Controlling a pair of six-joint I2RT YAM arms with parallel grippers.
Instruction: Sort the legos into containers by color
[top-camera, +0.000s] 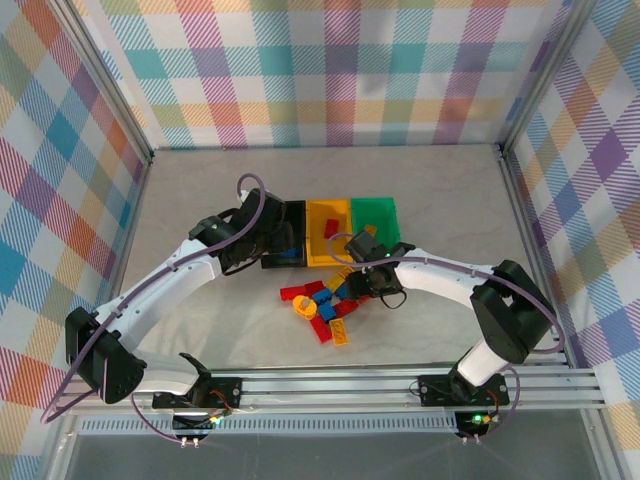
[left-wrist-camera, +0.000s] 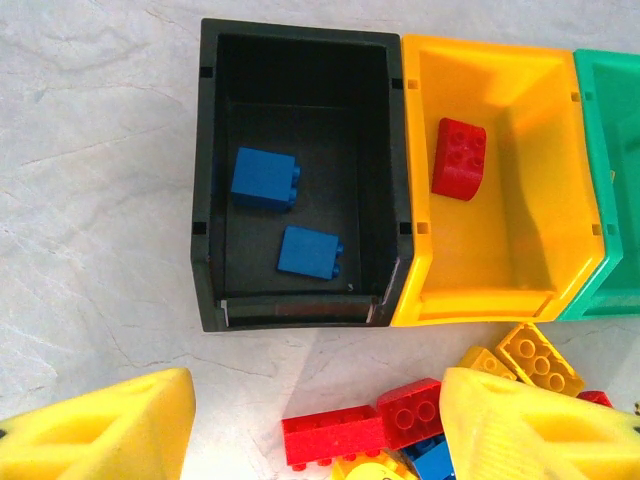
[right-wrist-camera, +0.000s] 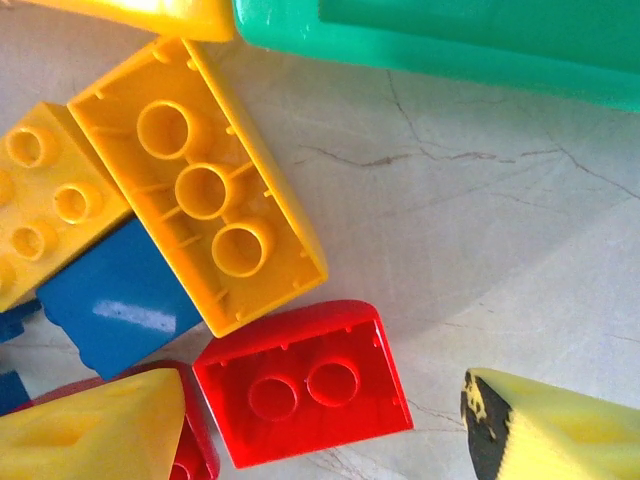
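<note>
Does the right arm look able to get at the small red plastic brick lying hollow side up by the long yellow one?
Likely yes: the right end effector hangs open over the red brick, bare table on one side; a neighbouring red brick crowds the other finger.

white arm links (top-camera: 160, 290), black joints (top-camera: 100, 355), lilac cables (top-camera: 262, 190), yellow wedge-shaped pincer fingers (left-wrist-camera: 110, 430).

The black bin (left-wrist-camera: 205, 200), yellow bin (left-wrist-camera: 490, 300) and green bin (left-wrist-camera: 600, 200) stand wall to wall in a row, with no gap between them. Just near of them the legos (top-camera: 325, 305) lie packed, touching one another. The left arm (top-camera: 170, 285) hangs over the black bin and the right arm (top-camera: 440, 275) over the pile. Bare table (top-camera: 200, 190) lies open far of the bins and on the left and right.
</note>
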